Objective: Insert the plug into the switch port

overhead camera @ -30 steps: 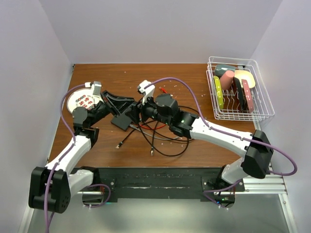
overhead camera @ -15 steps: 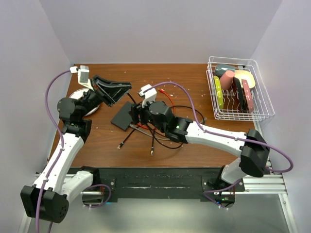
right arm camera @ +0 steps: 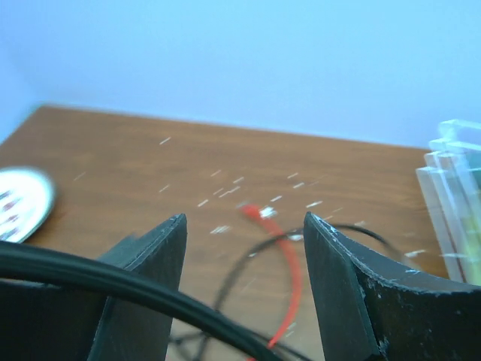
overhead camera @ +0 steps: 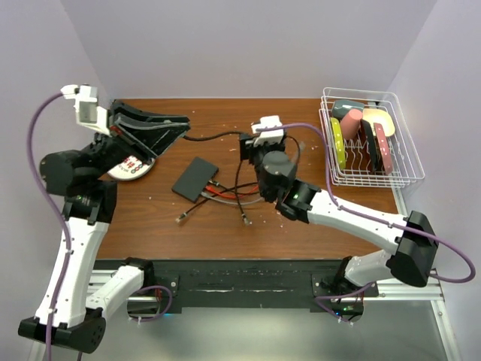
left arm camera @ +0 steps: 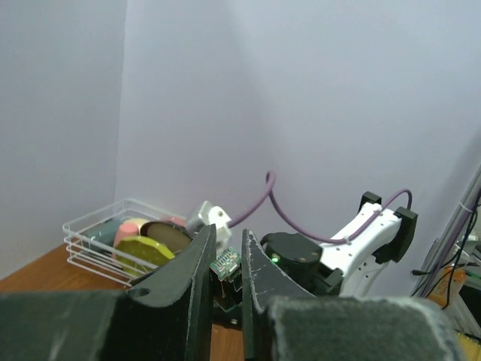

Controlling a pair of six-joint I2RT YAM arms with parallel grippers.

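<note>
Top view: the switch box (overhead camera: 194,178) lies flat left of the tabletop (overhead camera: 301,113) centre, with loose leads at its near-right edge. The switch port itself cannot be resolved. The left end effector (overhead camera: 183,129) hangs raised toward the far-left corner, and a black cable (overhead camera: 214,136) runs from it to the right end effector (overhead camera: 248,147). Left wrist view: the fingers are clenched on a clear plug (left arm camera: 225,263). Right wrist view: the jaws are released and the cable crosses loosely before them. Assessment: carry stage, insertion not begun. The next move calls for bringing the right gripper back to take the plug or its cable from the left one.
</note>
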